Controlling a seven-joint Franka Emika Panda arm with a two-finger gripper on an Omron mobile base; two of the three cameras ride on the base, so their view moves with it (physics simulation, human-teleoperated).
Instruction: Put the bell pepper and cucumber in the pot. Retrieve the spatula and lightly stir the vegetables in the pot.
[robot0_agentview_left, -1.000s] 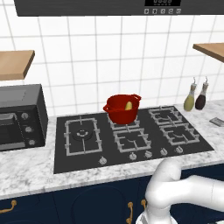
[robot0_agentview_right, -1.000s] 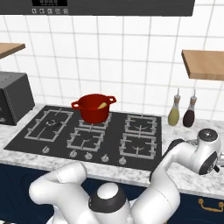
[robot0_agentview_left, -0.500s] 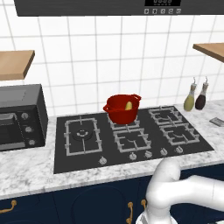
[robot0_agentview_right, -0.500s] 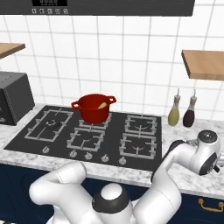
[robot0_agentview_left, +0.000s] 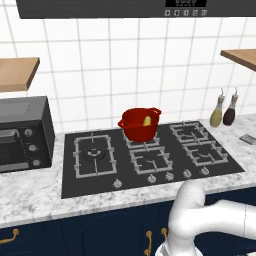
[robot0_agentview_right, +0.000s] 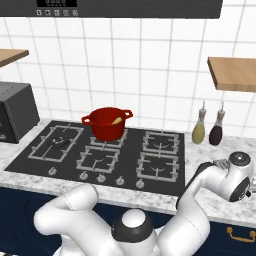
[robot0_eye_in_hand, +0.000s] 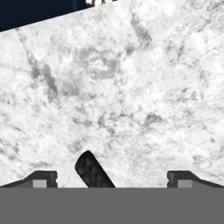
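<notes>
The glossy red pot (robot0_agentview_left: 139, 123) (robot0_agentview_right: 107, 122) stands on the rear middle burner of the hob. A yellowish piece (robot0_agentview_left: 147, 121) (robot0_agentview_right: 117, 120) shows inside it, seemingly the bell pepper; the cucumber is hidden. On the counter at the far right edge lies a grey flat piece, the spatula (robot0_agentview_left: 248, 139), cut off by the frame. My gripper (robot0_eye_in_hand: 113, 178) is open and hangs close over the white marble counter, fingertips (robot0_eye_in_hand: 43, 177) wide apart. A dark rounded end (robot0_eye_in_hand: 91, 170) pokes up between them; what it is I cannot tell. Nothing is held.
Two spouted bottles (robot0_agentview_left: 216, 114) (robot0_agentview_left: 230, 111) stand against the wall right of the hob (robot0_agentview_left: 90, 175). A black oven (robot0_agentview_left: 22, 132) sits at the left. Wooden shelves (robot0_agentview_right: 232, 72) hang on both sides. The counter's front edge runs along the dark cabinets.
</notes>
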